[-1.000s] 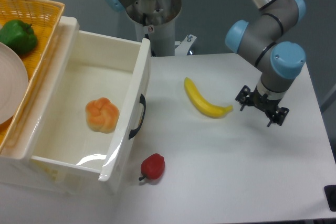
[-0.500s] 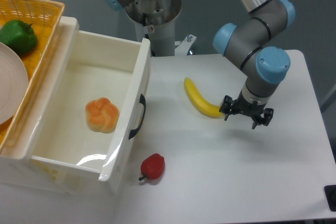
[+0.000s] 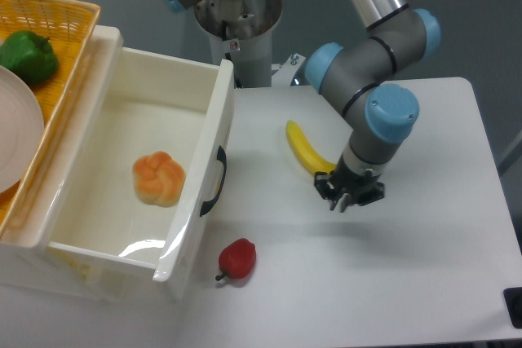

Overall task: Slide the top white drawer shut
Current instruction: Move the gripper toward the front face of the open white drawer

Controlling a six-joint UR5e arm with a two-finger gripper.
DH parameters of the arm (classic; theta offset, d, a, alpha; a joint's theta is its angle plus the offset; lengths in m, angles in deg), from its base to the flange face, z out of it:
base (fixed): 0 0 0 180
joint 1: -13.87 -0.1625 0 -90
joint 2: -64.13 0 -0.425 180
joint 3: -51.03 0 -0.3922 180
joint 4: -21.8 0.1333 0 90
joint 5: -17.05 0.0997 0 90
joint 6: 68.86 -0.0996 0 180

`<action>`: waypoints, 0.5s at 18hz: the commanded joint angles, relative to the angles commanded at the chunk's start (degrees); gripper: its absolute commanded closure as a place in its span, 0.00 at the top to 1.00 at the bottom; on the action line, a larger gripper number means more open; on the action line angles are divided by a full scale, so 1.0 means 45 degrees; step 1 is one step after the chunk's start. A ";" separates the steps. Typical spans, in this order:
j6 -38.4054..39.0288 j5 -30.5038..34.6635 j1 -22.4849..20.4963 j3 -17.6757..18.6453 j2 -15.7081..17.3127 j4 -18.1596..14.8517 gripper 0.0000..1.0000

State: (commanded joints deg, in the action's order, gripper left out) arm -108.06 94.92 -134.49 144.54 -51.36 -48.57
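Observation:
The top white drawer [image 3: 204, 170] stands pulled far out of the cream-white cabinet on the left, its glossy front panel facing right with a black arched handle [image 3: 214, 182]. An orange bun-like item [image 3: 159, 178] lies inside it. My gripper [image 3: 349, 195] hangs low over the table to the right of the drawer front, well apart from the handle, just past the lower end of a yellow banana [image 3: 305, 149]. Its fingers point down and are nearly closed.
A red pepper-like fruit [image 3: 237, 259] lies on the table near the drawer's front corner. A wicker basket [image 3: 57, 30] on top of the cabinet holds a green pepper [image 3: 28, 56] and a white plate [image 3: 16, 128]. The arm's base [image 3: 236, 14] stands behind.
The gripper has travelled left across the table, from the right side past the banana's tip towards the drawer. Nothing else has moved.

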 joint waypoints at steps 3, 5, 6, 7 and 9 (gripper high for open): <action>0.0137 -0.0952 0.0196 -0.0039 0.0311 -0.0531 0.00; 0.0157 -0.1870 0.0255 -0.0078 0.0604 -0.0824 0.00; 0.0176 -0.2281 0.0333 -0.0098 0.0702 -0.1058 0.00; 0.0176 -0.2614 0.0488 -0.0214 0.0819 -0.1273 0.00; 0.0196 -0.3220 0.0626 -0.0409 0.0957 -0.1664 0.00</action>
State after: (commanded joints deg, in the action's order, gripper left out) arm -107.18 80.43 -131.68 142.70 -47.05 -56.06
